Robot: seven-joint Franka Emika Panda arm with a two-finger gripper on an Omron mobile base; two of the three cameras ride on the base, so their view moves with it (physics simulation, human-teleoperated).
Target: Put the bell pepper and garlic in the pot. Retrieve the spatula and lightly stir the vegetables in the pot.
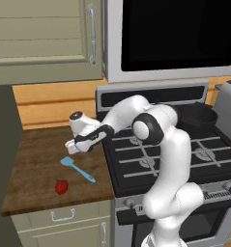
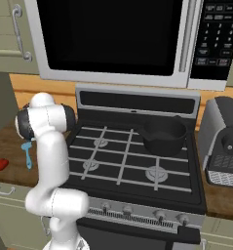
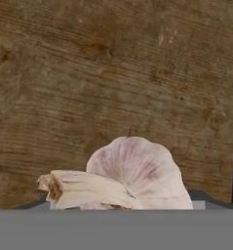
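The garlic [image 3: 132,176], an off-white bulb with a pink tint, lies on the wooden counter [image 1: 35,159] close under the hand. It sits between the dark finger tips, which barely show at its two sides. My gripper [image 1: 71,146] is low over the counter, left of the stove. I cannot see whether the fingers touch the bulb. The light-blue spatula [image 1: 77,169] lies just in front of the gripper. The red bell pepper [image 1: 62,186] rests nearer the counter's front edge. The black pot [image 2: 163,135] stands on the stove's back right burner.
The stove [image 1: 151,159] with its black grates fills the middle, and a microwave [image 2: 113,39] hangs above it. A grey boxy appliance [image 2: 225,141] stands on the counter right of the stove. Cabinet doors [image 1: 44,34] hang above the wooden counter.
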